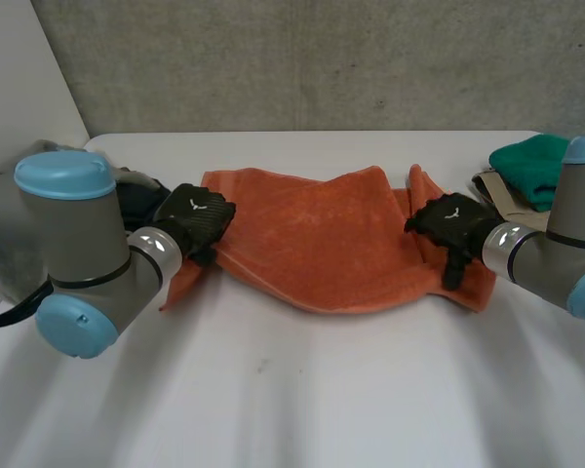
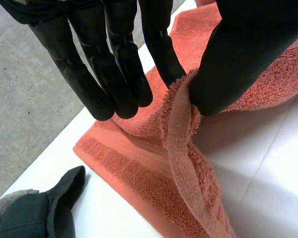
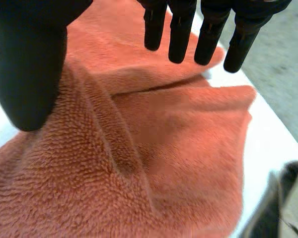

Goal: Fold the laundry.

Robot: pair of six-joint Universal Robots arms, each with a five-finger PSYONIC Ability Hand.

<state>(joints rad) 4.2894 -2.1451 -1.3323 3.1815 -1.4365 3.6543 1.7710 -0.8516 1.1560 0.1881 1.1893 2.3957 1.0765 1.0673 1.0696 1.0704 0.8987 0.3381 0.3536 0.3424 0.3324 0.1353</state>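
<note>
Towel [image 1: 312, 244]: orange terry cloth, lying rumpled across the middle of the white table [image 1: 292, 409] between the two hands. Its far edge is humped and its right end is bunched.
Left hand [image 1: 195, 219]: at the towel's left end. In its wrist view a straight finger [image 2: 164, 59] and the thumb [image 2: 233, 64] pinch the hemmed edge, which rises off the table into that grip.
Right hand [image 1: 450, 226]: at the towel's right end. In its wrist view the fingers [image 3: 181, 34] are straight and spread well away from its thumb [image 3: 25, 69], whose tip rests against the pile. It grasps nothing, as far as can be seen.
Other laundry: a green cloth [image 1: 528, 166] lies at the table's far right, behind the right arm. A dark garment [image 2: 35, 213] lies near the towel's left end.
Progress: early, by my reading. No tidy fold shows, and the towel is neither flat nor halved.
Left to do: probably a grip for the right hand, then smoothing and folding. The other pieces look untouched.
</note>
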